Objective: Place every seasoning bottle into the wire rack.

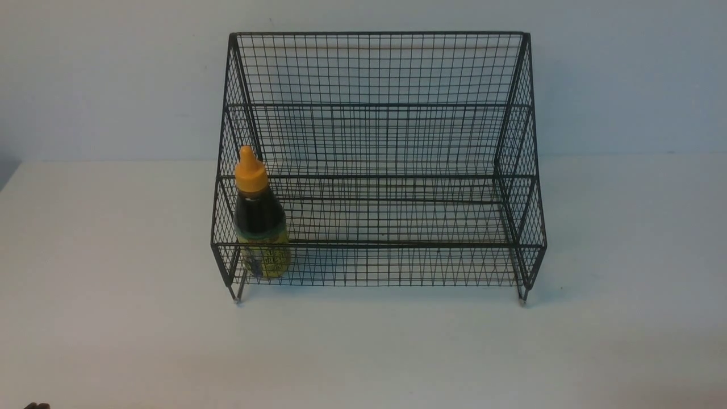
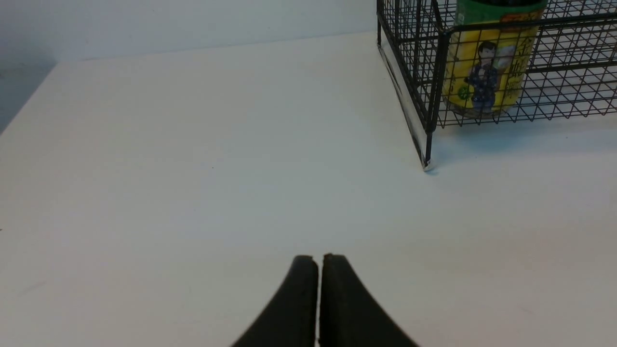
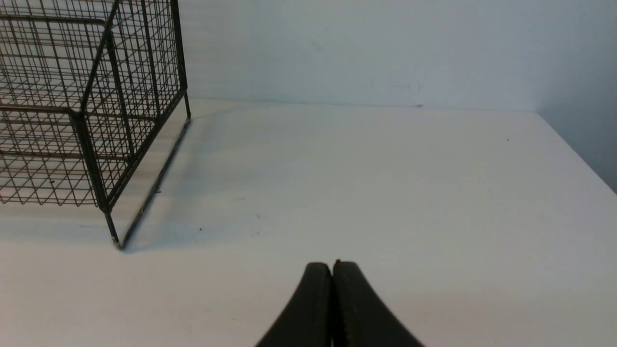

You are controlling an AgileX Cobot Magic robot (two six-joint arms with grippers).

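The seasoning bottle (image 1: 259, 218) stands upright on the lowest tier of the wire rack (image 1: 377, 142), tight in that tier's left end behind the low front mesh. The rack sits mid-table toward the far edge, its short feet on the white table (image 1: 113, 318).

The front view takes in the whole bottle, with its orange-yellow pointed cap and dark liquid above a yellow label, but the print there is too small to read. The left wrist view cuts the cap off yet brings the label close: a green band at its top, a cartoon figure in dark clothes, and columns of Chinese characters that remain too blurred to read. The right wrist view shows only the rack's other end, a bare corner of mesh and one foot, with the table's right edge beyond; no bottle appears there.

The left tool (image 2: 320, 262) hangs low over bare table short of the rack's left front foot, its two black fingers pressed together on nothing. The right tool (image 3: 332, 270) is likewise closed and empty, over bare table off the rack's right end.
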